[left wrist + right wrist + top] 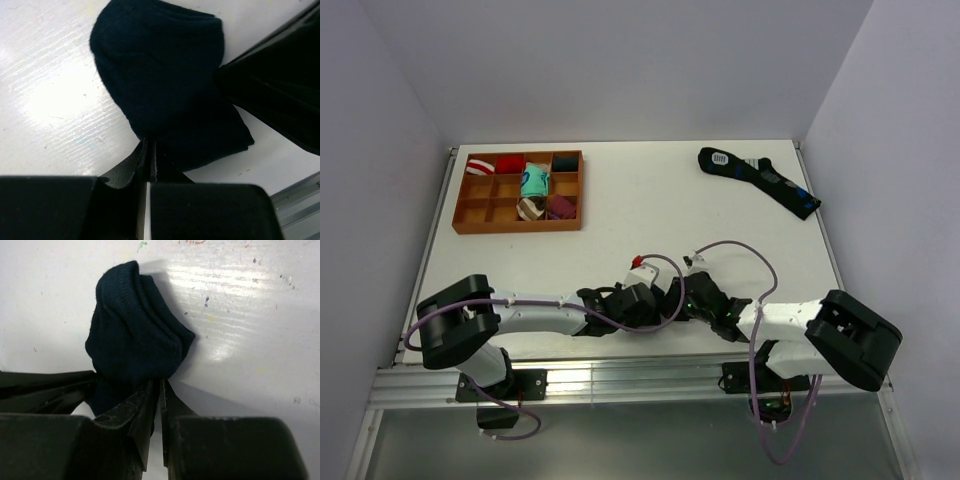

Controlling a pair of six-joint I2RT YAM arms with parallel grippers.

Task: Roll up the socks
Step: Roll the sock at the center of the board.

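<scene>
Pinching the socks [160, 85] from both sides — arms [545, 312] bent low.
The left gripper [149, 152] and right gripper [160, 390] both squeeze tight on them.

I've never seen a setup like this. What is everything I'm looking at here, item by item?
navy socks: one small pair, dark navy, on the table where the arms meet
long sock: one, black with blue patches and a white label, far right of the table
tray: one, orange-brown, twelve compartments, far left
sock bundles: about six, red, striped, teal, maroon and others, in the tray
table: one, white
rail: one, silver, along the near edge
left arm: one, white and black, with a lilac cable
right arm: one, same colours
left fingers: two, black, closed on the socks' edge
right fingers: two, black, pinching the bunched fabric
</scene>
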